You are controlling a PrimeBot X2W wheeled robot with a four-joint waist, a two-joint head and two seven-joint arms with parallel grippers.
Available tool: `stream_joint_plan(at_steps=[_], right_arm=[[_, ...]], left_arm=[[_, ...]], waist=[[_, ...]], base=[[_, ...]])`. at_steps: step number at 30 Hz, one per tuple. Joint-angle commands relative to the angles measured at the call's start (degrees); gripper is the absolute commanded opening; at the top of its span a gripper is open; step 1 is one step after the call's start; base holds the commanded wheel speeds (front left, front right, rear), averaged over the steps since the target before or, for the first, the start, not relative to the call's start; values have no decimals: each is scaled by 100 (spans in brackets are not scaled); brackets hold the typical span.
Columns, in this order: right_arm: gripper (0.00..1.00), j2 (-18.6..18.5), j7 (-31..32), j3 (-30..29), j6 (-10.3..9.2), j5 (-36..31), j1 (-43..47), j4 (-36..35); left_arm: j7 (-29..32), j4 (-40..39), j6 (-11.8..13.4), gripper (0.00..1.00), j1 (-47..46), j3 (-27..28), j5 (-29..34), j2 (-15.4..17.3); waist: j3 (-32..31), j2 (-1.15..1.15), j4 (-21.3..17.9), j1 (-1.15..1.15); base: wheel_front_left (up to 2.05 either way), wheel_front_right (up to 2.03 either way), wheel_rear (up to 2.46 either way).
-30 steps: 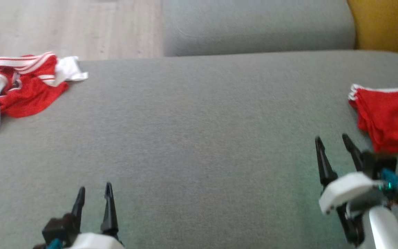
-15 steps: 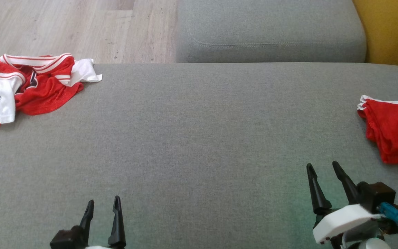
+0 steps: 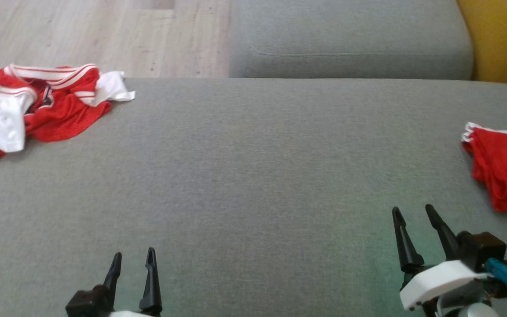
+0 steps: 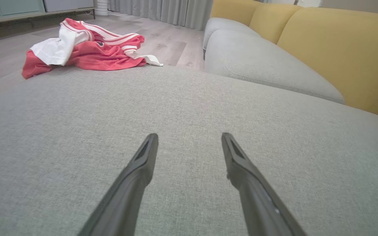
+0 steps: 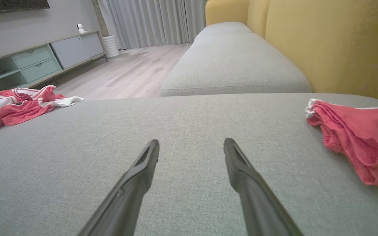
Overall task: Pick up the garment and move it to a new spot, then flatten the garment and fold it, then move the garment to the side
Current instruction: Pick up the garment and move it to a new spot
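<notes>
A broad grey sofa seat [image 3: 253, 176] takes up most of the head view, its woven cover smooth and flat across the middle. At its far left corner lies the crumpled garment [image 3: 46, 110], a red jersey with white panels and striped trim, bunched in a loose heap right at the seat's edge. At the right edge, well apart from it, sits the folded garment [image 3: 504, 171], a neat red stack with a thin white border.

The left claw [image 3: 133, 253] hangs over the near left part of the seat, released, its two dark fingers spread with nothing between them. The right claw [image 3: 412, 208] hangs over the near right part, likewise released and empty, near the folded garment but not touching it.

Beyond the seat a second grey cushion [image 3: 350, 39] runs away along a yellow backrest [image 3: 500, 39]. Pale wood floor [image 3: 82, 35] lies to the far left. The right wrist view shows grey curtains [image 5: 156, 23] at the far wall and a low sideboard [image 5: 38, 59] with pale green drawers on the left.
</notes>
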Motion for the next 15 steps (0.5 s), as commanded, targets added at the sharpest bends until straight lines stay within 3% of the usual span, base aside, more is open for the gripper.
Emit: stream_joint_plan(at_steps=[1,6,15], right_arm=[[100,-29,-76,124,-4,-44,-107,-237],[100,-29,-95,40,-4,-98,-65,-269],[100,-29,-191,107,-4,35,-89,-227]], left_arm=[[-21,-140,10,100,-337,164,22,41],[7,-173,38,100,-406,153,69,77],[53,-369,157,100,-371,292,75,298]], waist=[[-11,0,108,0],[-54,0,738,0],[-57,0,2241,0]], base=[[0,0,0],[0,0,0],[0,0,0]])
